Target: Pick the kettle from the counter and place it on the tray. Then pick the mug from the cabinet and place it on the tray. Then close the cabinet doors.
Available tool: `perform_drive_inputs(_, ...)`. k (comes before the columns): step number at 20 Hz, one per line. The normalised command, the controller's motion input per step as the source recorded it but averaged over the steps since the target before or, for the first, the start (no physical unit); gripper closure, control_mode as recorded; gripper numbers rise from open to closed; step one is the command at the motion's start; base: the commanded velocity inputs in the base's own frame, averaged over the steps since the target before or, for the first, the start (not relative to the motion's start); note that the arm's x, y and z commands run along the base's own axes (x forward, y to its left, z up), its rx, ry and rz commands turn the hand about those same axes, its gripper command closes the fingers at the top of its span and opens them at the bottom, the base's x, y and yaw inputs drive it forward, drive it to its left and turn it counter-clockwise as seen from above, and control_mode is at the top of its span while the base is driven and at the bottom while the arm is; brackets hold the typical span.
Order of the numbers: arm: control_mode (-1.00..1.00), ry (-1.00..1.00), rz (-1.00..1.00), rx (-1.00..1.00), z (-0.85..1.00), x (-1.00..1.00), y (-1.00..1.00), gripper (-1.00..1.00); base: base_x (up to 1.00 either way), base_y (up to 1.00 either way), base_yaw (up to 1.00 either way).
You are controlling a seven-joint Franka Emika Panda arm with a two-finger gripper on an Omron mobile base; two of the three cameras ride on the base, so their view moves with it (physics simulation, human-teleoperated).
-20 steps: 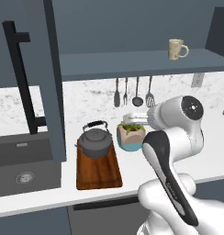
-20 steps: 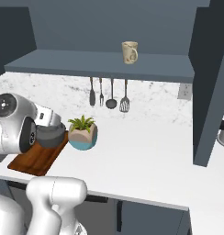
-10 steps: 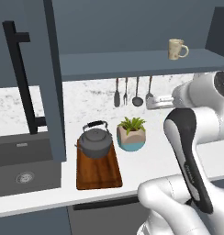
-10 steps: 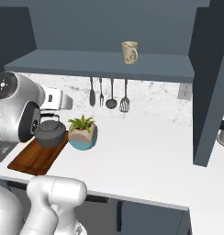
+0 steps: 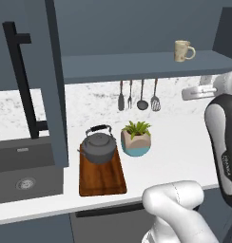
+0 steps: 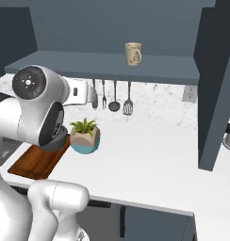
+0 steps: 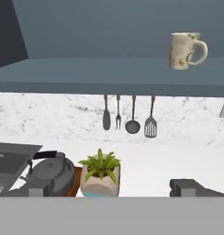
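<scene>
With the kettle (image 5: 99,147) already seated on the tray (image 5: 101,173) below-left of my claw (image 7: 107,189), I hold its jaws spread and empty, aimed toward the shelf-borne mug (image 7: 185,50) above-right.

Arm (image 5: 226,147) raised, forearm near upright, hand level and facing forward. Claw (image 7: 109,189) empty, its 2 fingers (image 7: 189,187) spread wide apart.

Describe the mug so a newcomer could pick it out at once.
Look inside the open dark blue cabinet above the counter. Alone on its shelf stands the mug, above the hanging utensils. It is cream, speckled, with a loop handle, unlike the blue-bottomed plant pot below.
</scene>
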Motion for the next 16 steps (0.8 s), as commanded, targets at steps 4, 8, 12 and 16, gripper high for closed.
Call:
perform_drive_inputs(4,-1.00,-0.16,0.00,-0.02,0.25,0.04,-0.49,-1.00,0.00,0.00,0.00)
perform_drive_inputs(8,-1.00,-0.04,0.00,0.00,0.41,0.04,-0.43,-1.00,0.00,0.00,0.00)
perform_drive_inputs(12,-1.00,0.05,0.00,0.00,0.36,0.13,-0.47,-1.00,0.00,0.00,0.00)
perform_drive_inputs(16,-1.00,0.08,-0.03,0.00,0.30,0.27,-0.34,-1.00,0.00,0.00,0.00)
